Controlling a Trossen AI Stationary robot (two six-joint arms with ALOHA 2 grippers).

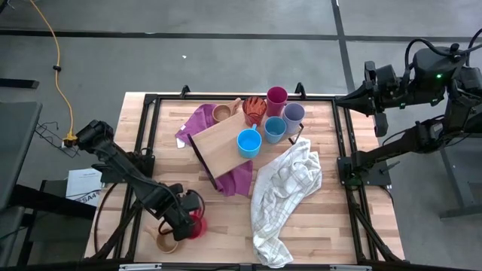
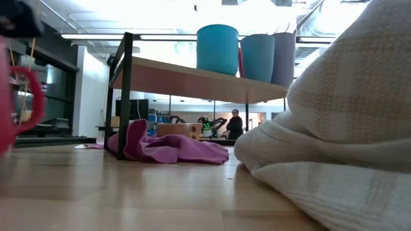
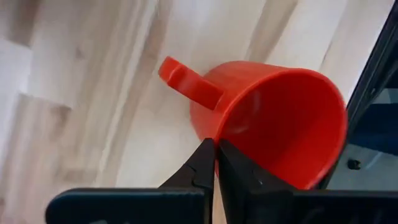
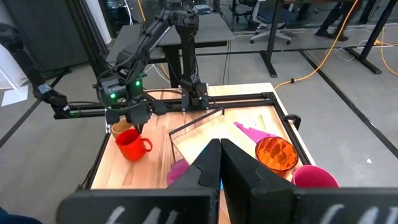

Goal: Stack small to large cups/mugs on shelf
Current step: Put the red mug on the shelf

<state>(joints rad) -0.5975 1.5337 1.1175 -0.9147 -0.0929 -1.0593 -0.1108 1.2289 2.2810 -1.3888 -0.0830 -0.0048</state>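
A red handled mug [image 3: 273,124] stands near the table's front left corner, with my left gripper [image 3: 216,142] shut on its rim. In the high view that gripper [image 1: 188,218] is beside the mug [image 1: 198,224], and a tan mug [image 1: 166,242] sits just nearer the edge. The light-wood shelf [image 1: 222,144] stands mid-table with a blue cup [image 1: 249,141] on its right end. Another blue cup [image 1: 275,129] and a lavender one [image 1: 294,114] stand on it too; a magenta one [image 1: 276,98], an orange-red mug [image 1: 255,109] and a tan mug [image 1: 221,113] cluster behind it. My right gripper [image 4: 219,155] is shut, raised off the table's right side. My left gripper pinches the red mug's rim [image 3: 226,121] beside the handle [image 3: 189,81], one finger outside the wall and one inside. The fingers come from above, pointing steeply down. The mug stays upright, mouth up; whether its base rests on the table I cannot tell.
A purple cloth [image 1: 202,124] lies under and around the shelf's black frame. A white checked towel [image 1: 286,188] is heaped from the table's middle to its front edge. Bare wood lies between the red mug and the shelf.
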